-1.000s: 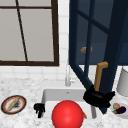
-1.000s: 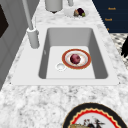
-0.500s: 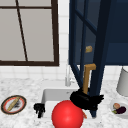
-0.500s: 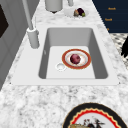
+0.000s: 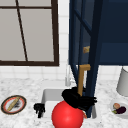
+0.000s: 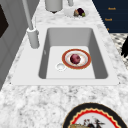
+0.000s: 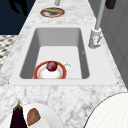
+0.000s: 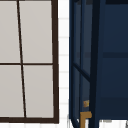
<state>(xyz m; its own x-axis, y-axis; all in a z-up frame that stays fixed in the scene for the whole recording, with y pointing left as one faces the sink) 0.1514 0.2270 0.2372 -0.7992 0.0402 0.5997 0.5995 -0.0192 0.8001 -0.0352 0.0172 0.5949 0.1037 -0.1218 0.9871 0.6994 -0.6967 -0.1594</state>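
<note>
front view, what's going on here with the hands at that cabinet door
The right hand is at the foot of the brass handle on the open navy cabinet door, over the sink; whether it grips the handle cannot be told. The left hand hangs idle by the sink's left rim. A red ball sits in front of the sink. In the basin, a red-rimmed plate carries a dark red fruit.

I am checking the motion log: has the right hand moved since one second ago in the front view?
Yes. The right hand has shifted left together with the brass cabinet handle, and still lies across its lower end, above the red ball.
</note>
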